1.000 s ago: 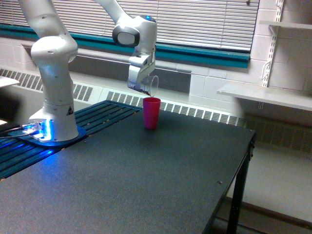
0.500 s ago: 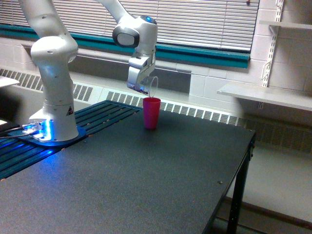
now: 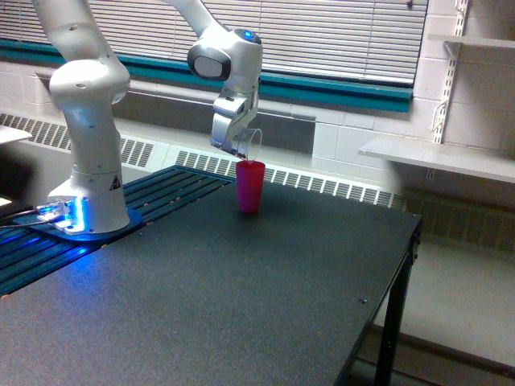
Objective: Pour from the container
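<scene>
A single exterior view covers the scene; no second view is supplied, so no overlap applies. The camera sits off the arm, above table height, and looks down and across the dark table (image 3: 241, 305) from its near side toward the window blinds (image 3: 322, 36) and wall radiator (image 3: 322, 186). The arm base (image 3: 88, 201) stands at the exterior view's left, at middle distance. The table's edge and a wall shelf (image 3: 438, 157) occupy the exterior view's right.
</scene>
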You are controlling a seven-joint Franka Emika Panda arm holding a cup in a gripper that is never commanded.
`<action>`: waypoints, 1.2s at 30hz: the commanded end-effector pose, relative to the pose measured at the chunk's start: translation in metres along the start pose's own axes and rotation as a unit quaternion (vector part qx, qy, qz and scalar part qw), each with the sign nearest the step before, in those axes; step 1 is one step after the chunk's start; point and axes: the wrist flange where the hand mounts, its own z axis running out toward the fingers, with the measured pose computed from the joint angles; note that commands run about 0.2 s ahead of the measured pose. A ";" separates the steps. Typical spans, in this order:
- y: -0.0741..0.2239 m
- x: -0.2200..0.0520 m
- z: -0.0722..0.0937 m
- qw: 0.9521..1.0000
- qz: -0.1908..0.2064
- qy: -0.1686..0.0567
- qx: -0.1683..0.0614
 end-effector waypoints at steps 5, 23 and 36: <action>-0.005 -0.001 -0.002 0.999 -0.028 -0.020 0.008; -0.005 0.000 0.000 0.998 -0.033 -0.041 0.015; -0.003 -0.002 -0.001 0.998 -0.031 -0.043 0.021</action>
